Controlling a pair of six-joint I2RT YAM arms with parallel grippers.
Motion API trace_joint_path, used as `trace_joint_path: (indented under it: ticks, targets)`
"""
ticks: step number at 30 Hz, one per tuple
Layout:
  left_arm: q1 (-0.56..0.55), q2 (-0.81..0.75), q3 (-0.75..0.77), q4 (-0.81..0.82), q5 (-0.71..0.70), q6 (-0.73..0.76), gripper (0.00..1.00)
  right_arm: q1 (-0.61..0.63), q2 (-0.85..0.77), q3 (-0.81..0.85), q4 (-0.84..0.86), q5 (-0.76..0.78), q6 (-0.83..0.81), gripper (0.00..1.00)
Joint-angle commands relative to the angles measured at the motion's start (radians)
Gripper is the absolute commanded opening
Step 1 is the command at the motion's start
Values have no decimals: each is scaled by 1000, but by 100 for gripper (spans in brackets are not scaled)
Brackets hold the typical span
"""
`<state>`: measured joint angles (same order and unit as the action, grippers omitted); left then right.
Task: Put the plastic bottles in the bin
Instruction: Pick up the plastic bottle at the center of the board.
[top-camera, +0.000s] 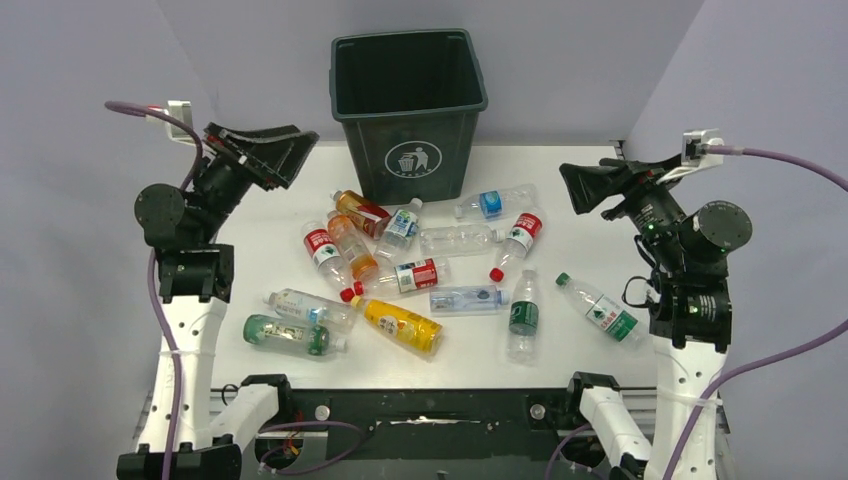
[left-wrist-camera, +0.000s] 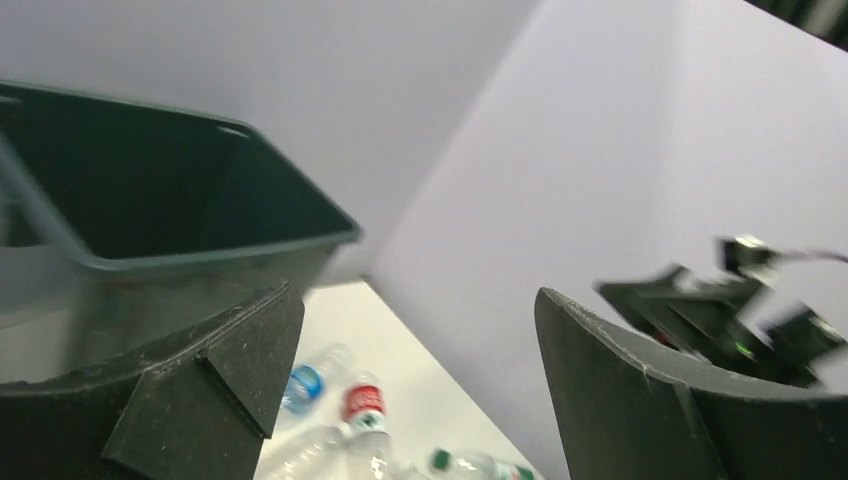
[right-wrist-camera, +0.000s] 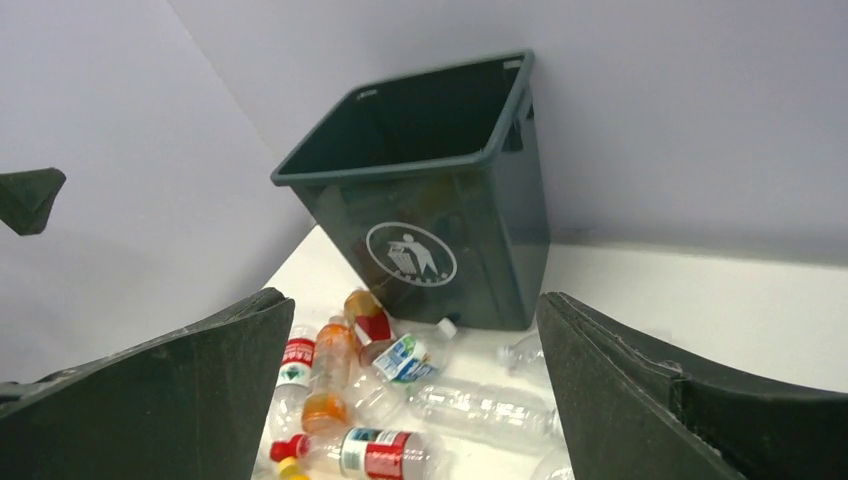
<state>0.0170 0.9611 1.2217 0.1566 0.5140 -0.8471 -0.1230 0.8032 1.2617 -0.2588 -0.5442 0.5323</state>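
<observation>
The dark green bin (top-camera: 409, 110) stands at the back middle of the white table, its white symbol facing me; it also shows in the left wrist view (left-wrist-camera: 150, 200) and the right wrist view (right-wrist-camera: 440, 190). Several plastic bottles lie scattered in front of it, among them a yellow-labelled one (top-camera: 402, 325), a red-labelled one (top-camera: 415, 275) and a green-labelled one (top-camera: 522, 316). My left gripper (top-camera: 268, 152) is open and empty, raised left of the bin. My right gripper (top-camera: 590, 187) is open and empty, raised at the right, above the table.
Grey walls enclose the table on the left, back and right. A green-labelled bottle (top-camera: 603, 309) lies close to the right arm's base. Another clear bottle (top-camera: 290, 336) lies near the left arm's base. The table (top-camera: 280, 210) has bare strips left and right of the bin.
</observation>
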Motion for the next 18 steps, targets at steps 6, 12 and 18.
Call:
trace_joint_path:
  ticks: [6, 12, 18]
  targets:
    - [-45, 196, -243, 911, 470, -655, 87, 3, 69, -97, -77, -33, 91, 98]
    - [-218, 151, -195, 321, 374, -171, 87, 3, 151, -130, -180, 17, 57, 98]
    - [-494, 239, 6, -229, 44, 218, 87, 5, 156, -201, -183, 54, 54, 98]
